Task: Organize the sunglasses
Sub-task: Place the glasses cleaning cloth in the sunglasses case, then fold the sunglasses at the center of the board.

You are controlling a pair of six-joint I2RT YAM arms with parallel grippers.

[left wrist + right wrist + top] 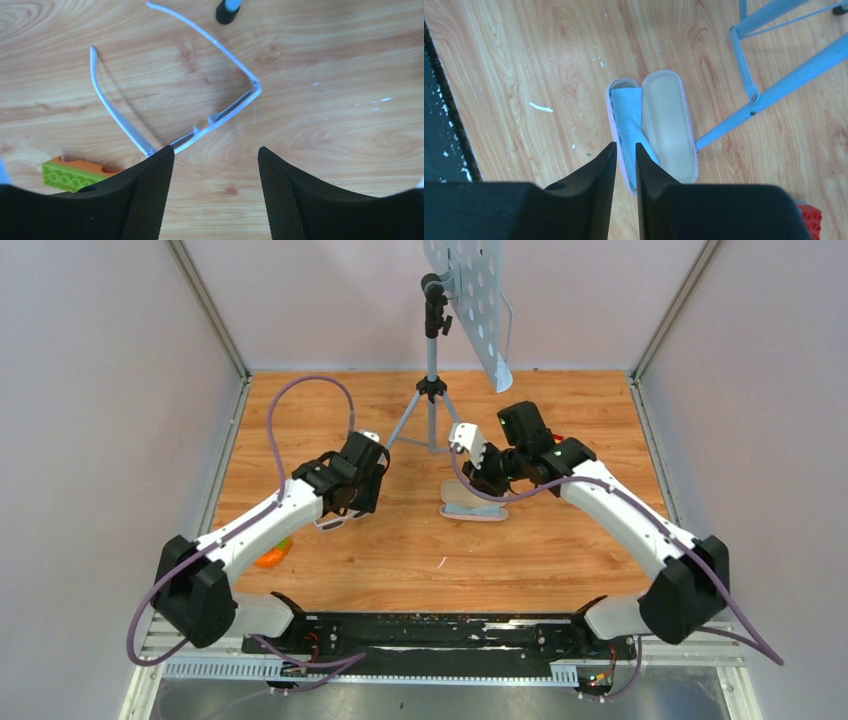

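Wood-grain table [400,550] inside a white-walled booth, with a blue tripod [431,390] standing at the back. Nothing fancy.

The sunglasses [212,121] lie on the bare wood under the left arm. Both thin white arms are swung wide open, and a green-and-orange brick [70,172] sits near one hinge. Our left gripper [215,160] hangs over them with its fingers spread wide and nothing between them. One end of the frame front sits just beside one fingertip, and the rest of the pair is ahead of the fingers.

Over on the other side, the right gripper [626,150] hovers above the open pink case [669,125]. Its fingers are nearly together with just a thin slit, and they pinch nothing. The blue cloth [626,115] lies in one half of the case.

Our read is that we're at the grab-the-glasses step. To do it well, we'd centre the left fingers on the frame front near the bridge, not on a thin arm, which would likely flex or twist. Those open arms look too wide for that narrow case, so we reckon they need folding before anything goes in. We'd close gently, since white plastic on smooth wood will probably skate. The right fingers could steady the case or help fold.
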